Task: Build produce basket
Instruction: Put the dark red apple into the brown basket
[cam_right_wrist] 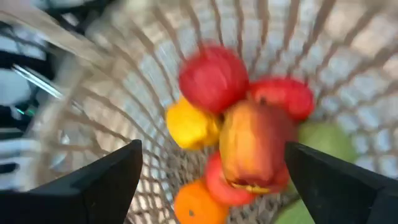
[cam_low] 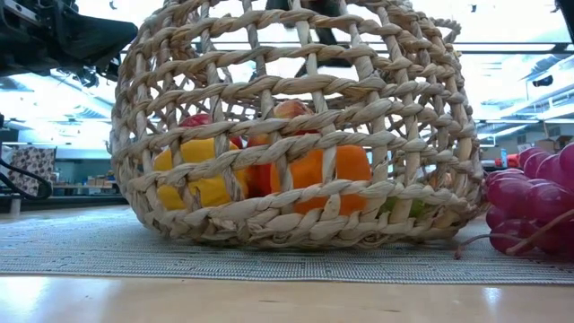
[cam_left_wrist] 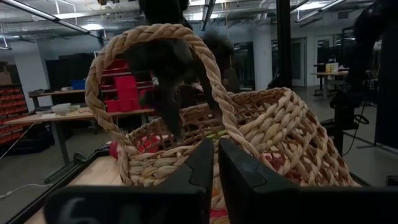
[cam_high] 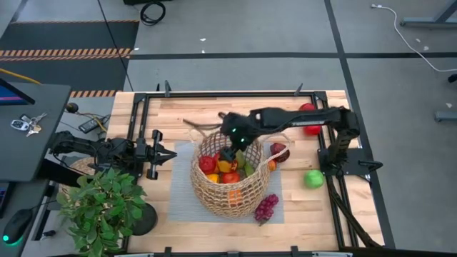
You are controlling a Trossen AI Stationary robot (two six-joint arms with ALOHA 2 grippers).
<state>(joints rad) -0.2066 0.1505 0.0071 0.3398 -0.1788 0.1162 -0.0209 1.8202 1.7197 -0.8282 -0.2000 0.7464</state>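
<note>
Our right gripper (cam_high: pixel 235 151) hangs over the mouth of the basket (cam_high: pixel 214 191), its fingers (cam_right_wrist: pixel 102 180) spread wide with nothing between them; just below, in the wrist view, an orange-red apple (cam_right_wrist: pixel 254 146) lies on top of the heap, and we judge it is free of the grip. Around it sit a red apple (cam_right_wrist: pixel 213 78), a yellow piece (cam_right_wrist: pixel 189 124) and an orange (cam_right_wrist: pixel 196 205), with the red one at about twelve o'clock of the heap in that view. Our left gripper (cam_high: pixel 166 155) waits at nine o'clock of the basket, fingers pressed together on nothing, pointing at its near loop handle (cam_left_wrist: pixel 155 37). The basket stands on a grey mat (cam_high: pixel 178 200) at mid-table. Outside it we see a dark red apple (cam_high: pixel 279 151) touching the basket at three o'clock, a green apple (cam_high: pixel 313 178) farther out, a red piece (cam_high: pixel 309 118) near two o'clock and purple grapes (cam_high: pixel 265 208) at five o'clock. We judge the toy fruits light, hard-skinned and smooth, so apt to roll; each is best taken across its widest part from above. The grapes look knobbly and are best pinched across the middle of the bunch.
</note>
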